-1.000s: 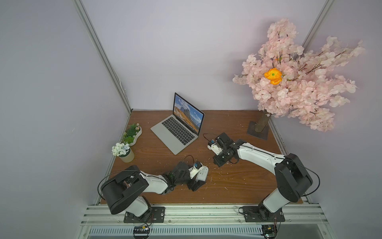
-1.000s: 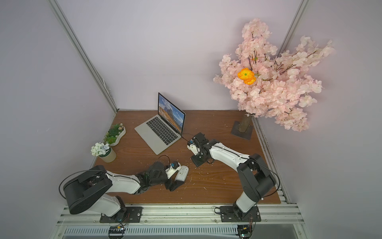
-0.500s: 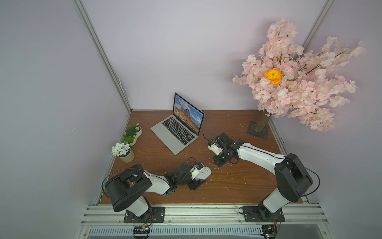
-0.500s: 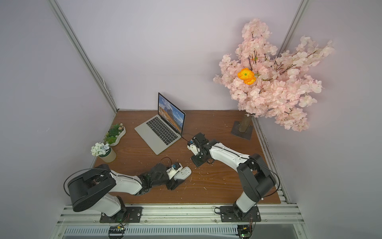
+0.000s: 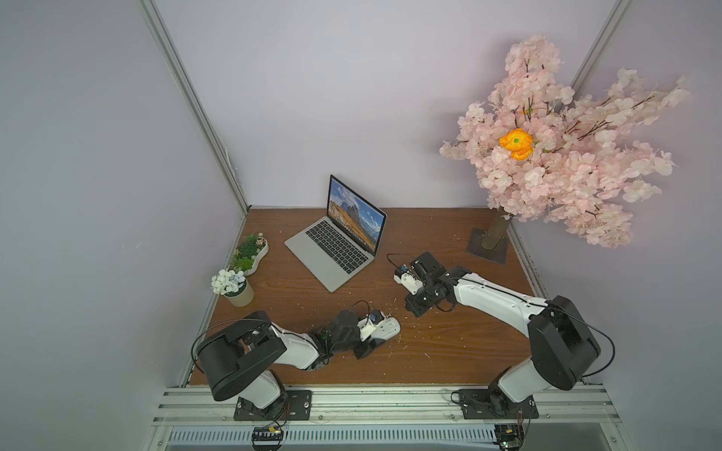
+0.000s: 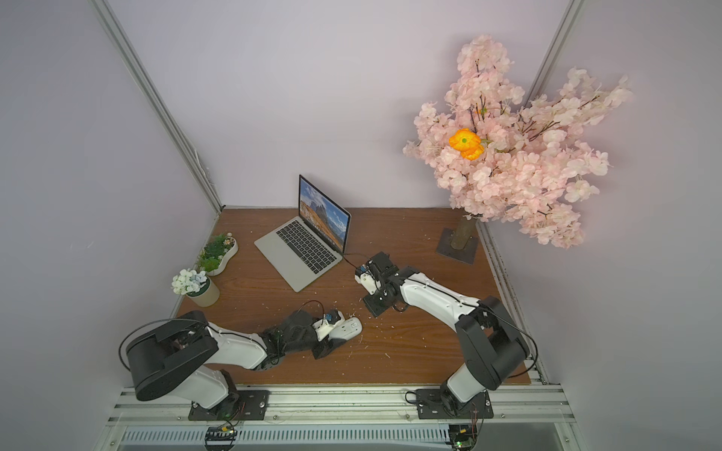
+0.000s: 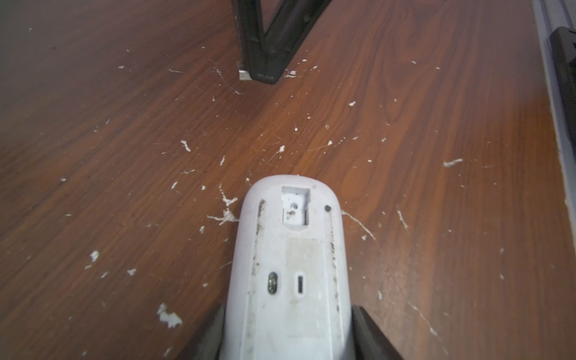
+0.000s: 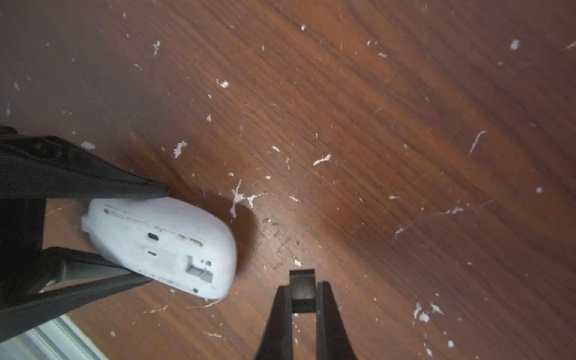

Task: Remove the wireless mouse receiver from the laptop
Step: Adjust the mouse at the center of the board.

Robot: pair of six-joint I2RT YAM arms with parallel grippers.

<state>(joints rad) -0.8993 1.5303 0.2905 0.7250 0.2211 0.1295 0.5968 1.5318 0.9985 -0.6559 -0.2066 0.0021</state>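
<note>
Wireless mouse receiver (image 8: pixel 301 280) was pinched in the narrowed right gripper (image 8: pixel 304 290), held over the table (image 5: pixel 429 351), right of the laptop (image 5: pixel 332 254) and apart from it, upturned mouse (image 7: pixel 290 274) was clamped by the left gripper (image 8: pixel 159 233), nearer.

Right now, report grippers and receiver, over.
Left gripper shut on mouse, underside up. Right gripper shut on wireless mouse receiver, away from laptop. Only white flecks on table between.

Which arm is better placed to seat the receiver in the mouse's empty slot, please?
Right. The right gripper is shut on the receiver, just beside the upturned mouse, whose slot faces up. The left gripper is occupied, clamping the mouse.
</note>
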